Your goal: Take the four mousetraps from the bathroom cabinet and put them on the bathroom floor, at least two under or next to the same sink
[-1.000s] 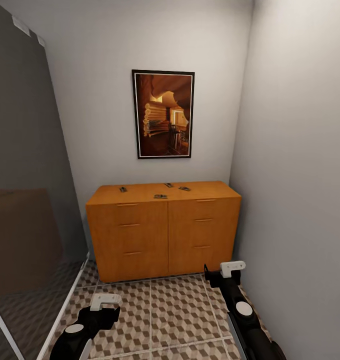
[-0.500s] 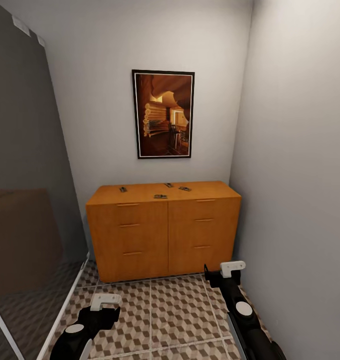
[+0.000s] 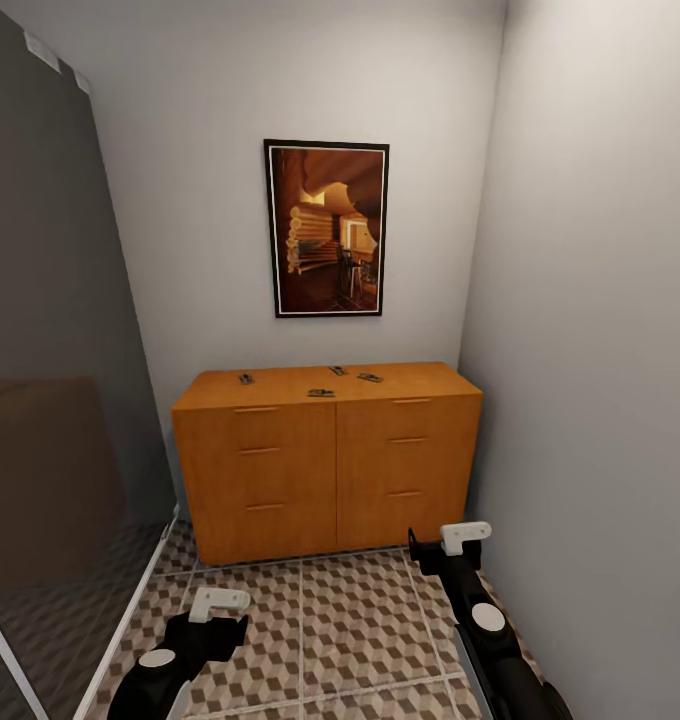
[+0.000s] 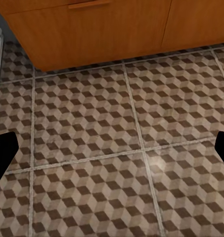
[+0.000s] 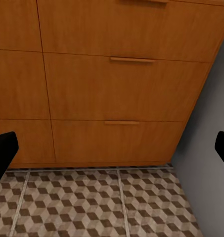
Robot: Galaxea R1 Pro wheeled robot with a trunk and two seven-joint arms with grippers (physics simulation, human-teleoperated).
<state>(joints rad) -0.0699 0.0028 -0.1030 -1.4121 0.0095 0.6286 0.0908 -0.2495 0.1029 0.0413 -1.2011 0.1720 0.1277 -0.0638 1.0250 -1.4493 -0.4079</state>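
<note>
Nearest, both black grippers, left (image 3: 218, 603) and right (image 3: 464, 536), hang spread wide and empty over cube-patterned brown tiled floor (image 3: 360, 620), while at twelve o'clock four small wooden mousetraps (image 3: 321, 393) dot the orange-brown cabinet (image 3: 325, 470) top; reaching risks knocking one off

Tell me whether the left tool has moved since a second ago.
Yes. In the head view the left tool has shifted slightly right, judged against the bathroom floor grout lines. The cabinet itself is unchanged.
</note>
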